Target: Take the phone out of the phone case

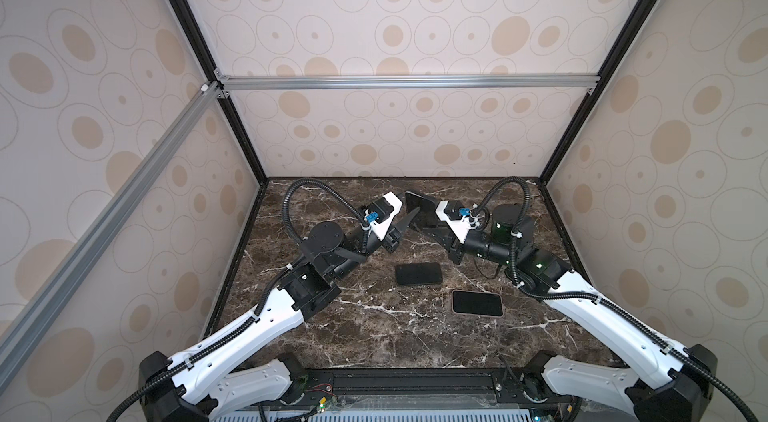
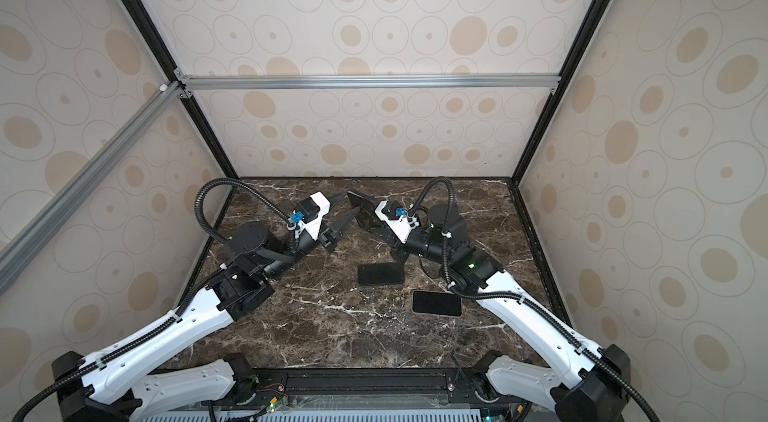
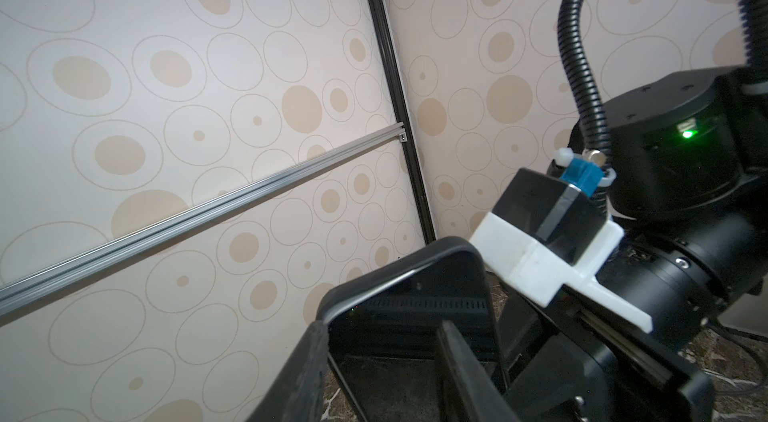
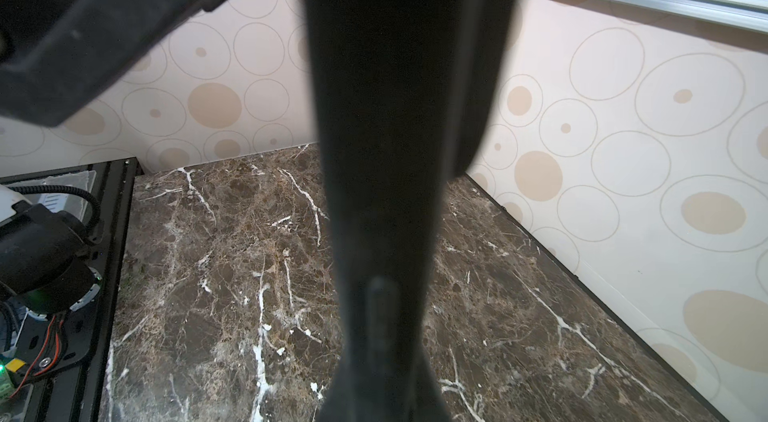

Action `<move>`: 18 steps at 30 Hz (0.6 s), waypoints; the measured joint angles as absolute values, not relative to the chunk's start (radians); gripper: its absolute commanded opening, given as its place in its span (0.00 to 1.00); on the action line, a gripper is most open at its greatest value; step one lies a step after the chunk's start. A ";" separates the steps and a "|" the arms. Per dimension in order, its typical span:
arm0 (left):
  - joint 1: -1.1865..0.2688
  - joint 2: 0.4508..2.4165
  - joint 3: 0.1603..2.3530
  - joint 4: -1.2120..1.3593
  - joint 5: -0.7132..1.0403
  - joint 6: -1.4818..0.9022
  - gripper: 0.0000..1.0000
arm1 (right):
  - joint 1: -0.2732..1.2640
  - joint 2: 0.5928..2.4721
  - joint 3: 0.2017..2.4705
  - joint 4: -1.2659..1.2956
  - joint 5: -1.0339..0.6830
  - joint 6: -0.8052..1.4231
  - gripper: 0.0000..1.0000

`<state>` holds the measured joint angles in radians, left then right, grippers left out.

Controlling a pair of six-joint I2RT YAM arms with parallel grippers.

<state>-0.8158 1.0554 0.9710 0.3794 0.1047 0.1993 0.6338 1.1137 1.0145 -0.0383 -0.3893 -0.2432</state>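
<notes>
1. In both top views the two arms reach from the near rail across the marble worktop (image 1: 374,337). Their elbows point outward and their wrists turn inward, so the end effectors face each other near the rear middle.
2. The right end effector (image 1: 430,227) is pressed together on the phone case (image 1: 419,208). The case stands on edge, with its broad face toward the left arm.
3. The left end effector (image 2: 350,205) has its fingers spread, with the tips at the case's near edge. From above I cannot tell whether either tip touches it.
4. Only the top views show what lies flat nearer the rail. A black phone (image 1: 417,273) lies there, and a pale-rimmed phone (image 1: 477,303) lies near it toward the right arm. Both are well apart from the end effectors.
5. The left wrist view adds what the top views hide: the phone (image 3: 399,337) sits inside the case's dark rim. One of the left fingers (image 3: 305,374) lies alongside the case's outer side. The other crosses in front of the screen, with a clear gap between them. Behind the case is the right wrist with its white camera mount (image 3: 536,262) and a green light (image 3: 688,133).
6. In the right wrist view a dark blurred bar (image 4: 386,191) fills the middle. It is so close that finger and case cannot be told apart. Marble shows on both sides of it.
</notes>
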 measured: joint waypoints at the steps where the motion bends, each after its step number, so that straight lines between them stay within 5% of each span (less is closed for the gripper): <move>1: -0.816 1.055 0.971 0.379 0.105 0.200 0.40 | 0.634 1.114 1.016 -0.039 -0.392 -0.244 0.00; 18: -0.817 1.064 0.976 0.379 0.107 0.200 0.41 | 0.633 1.115 1.019 -0.038 -0.411 -0.243 0.00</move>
<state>-0.8169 1.0641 0.9756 0.3790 0.1066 0.2005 0.6327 1.1149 1.0191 -0.0380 -0.4110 -0.2428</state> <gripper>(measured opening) 0.389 0.117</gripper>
